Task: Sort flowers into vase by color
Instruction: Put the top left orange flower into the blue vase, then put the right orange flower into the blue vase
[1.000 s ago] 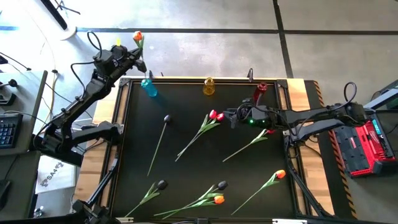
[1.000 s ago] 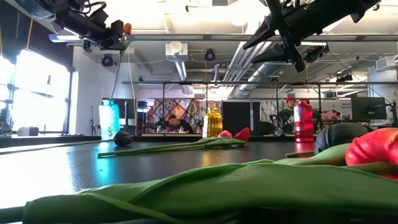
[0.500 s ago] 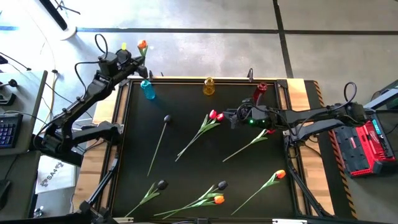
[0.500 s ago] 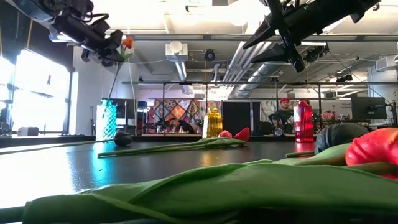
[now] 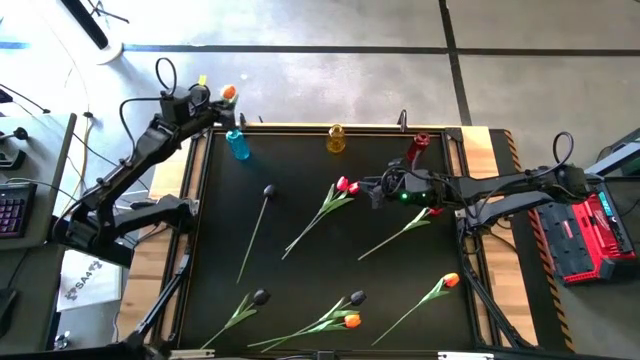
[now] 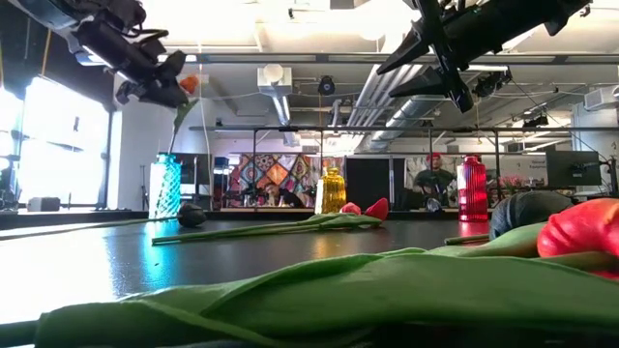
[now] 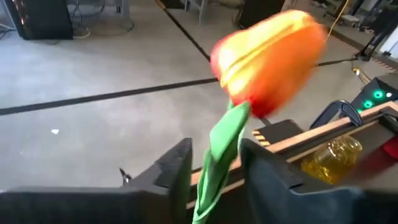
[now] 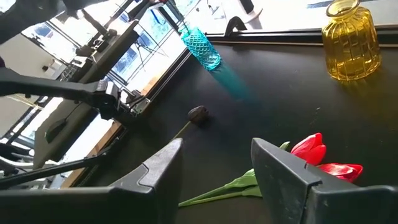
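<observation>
No readable text, label, brand, number or sign in any view. White sheet (image 5: pixel 82 283) on floor at left of table in high view carries dark print, too small to make out. Red case (image 5: pixel 590 240) at right of table shows pale markings, illegible.
</observation>
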`<state>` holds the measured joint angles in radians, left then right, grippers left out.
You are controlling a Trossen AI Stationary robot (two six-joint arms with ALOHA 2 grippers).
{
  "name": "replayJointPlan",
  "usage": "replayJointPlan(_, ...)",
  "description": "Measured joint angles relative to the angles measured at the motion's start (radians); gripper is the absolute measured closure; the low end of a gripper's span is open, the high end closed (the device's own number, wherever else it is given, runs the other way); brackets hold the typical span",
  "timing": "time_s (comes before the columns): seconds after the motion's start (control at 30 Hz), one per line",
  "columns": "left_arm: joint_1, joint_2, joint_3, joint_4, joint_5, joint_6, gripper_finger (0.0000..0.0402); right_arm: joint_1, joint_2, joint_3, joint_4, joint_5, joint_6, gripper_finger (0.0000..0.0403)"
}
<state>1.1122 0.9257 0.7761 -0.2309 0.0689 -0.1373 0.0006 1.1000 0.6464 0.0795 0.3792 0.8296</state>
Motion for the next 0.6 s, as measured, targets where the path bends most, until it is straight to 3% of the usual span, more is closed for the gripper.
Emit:
replayJointPlan(0.23, 0.0, -0.051, 0.079, -0.185, 0.016, 0.009, 0.0197, 0.0, 0.0, 0.0, 0.0, -0.002, 0.02, 0.0224)
replayJointPlan(0.43, -0.005, -0.091, 0.135, -0.322, 0.081, 0.004, 0.019, 0.0, 0.0, 0.0, 0.0, -0.002, 0.022, 0.0224)
replayJointPlan(0.6, -0.033, -0.128, 0.184, -0.379, 0.075, -0.008, 0.019, 0.0, 0.0, 0.0, 0.0, -0.002, 0.016, 0.0224)
